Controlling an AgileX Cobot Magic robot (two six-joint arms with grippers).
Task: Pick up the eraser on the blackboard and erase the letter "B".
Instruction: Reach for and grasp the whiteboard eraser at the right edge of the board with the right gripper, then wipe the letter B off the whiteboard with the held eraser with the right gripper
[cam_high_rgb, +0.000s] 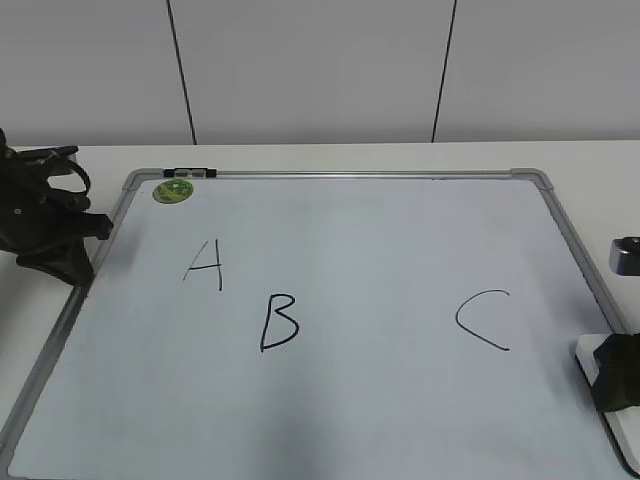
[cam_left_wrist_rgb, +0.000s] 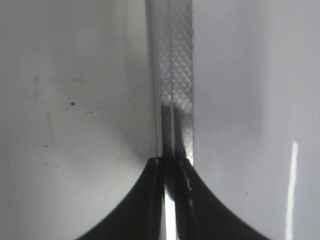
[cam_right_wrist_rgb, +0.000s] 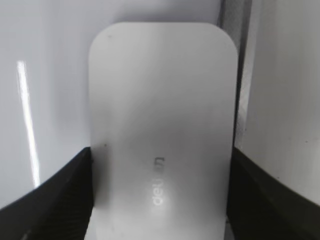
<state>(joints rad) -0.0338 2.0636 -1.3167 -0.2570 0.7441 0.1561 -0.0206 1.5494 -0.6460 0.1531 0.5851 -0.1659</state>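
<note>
Your blackboard (cam_high_rgb: 350, 400) fills most of the surface (cam_high_rgb: 600, 160), lying flat with its grey frame running round it; the "A" (cam_high_rgb: 205, 263) sits upper left, the "B" (cam_high_rgb: 278, 322) just below and right of it, and the "C" (cam_high_rgb: 484, 320) well apart to the right. A green magnet (cam_high_rgb: 172, 190) rests near the top-left corner. Your left tool (cam_left_wrist_rgb: 172, 162) hangs over the board's left frame edge with its fingers drawn together on nothing. Your right tool (cam_right_wrist_rgb: 160, 200) is at the board's lower right edge, and in the right wrist view its two dark fingers (cam_right_wrist_rgb: 60, 195) stand on either long side of the eraser (cam_right_wrist_rgb: 160, 125), touching or very nearly so; I judge it to be gripping, though you cannot see whether the block is lifted off the board. Expect the eraser to be light and rigid, with a smooth, glossy plastic shell that could slide between the pads if you press down hard while wiping. The hold across the long sides near the middle looks right: it keeps the flat underside level. The "B" is far across the board, so you will need a long carry left, and you should keep the strokes short to spare the "A".
</note>
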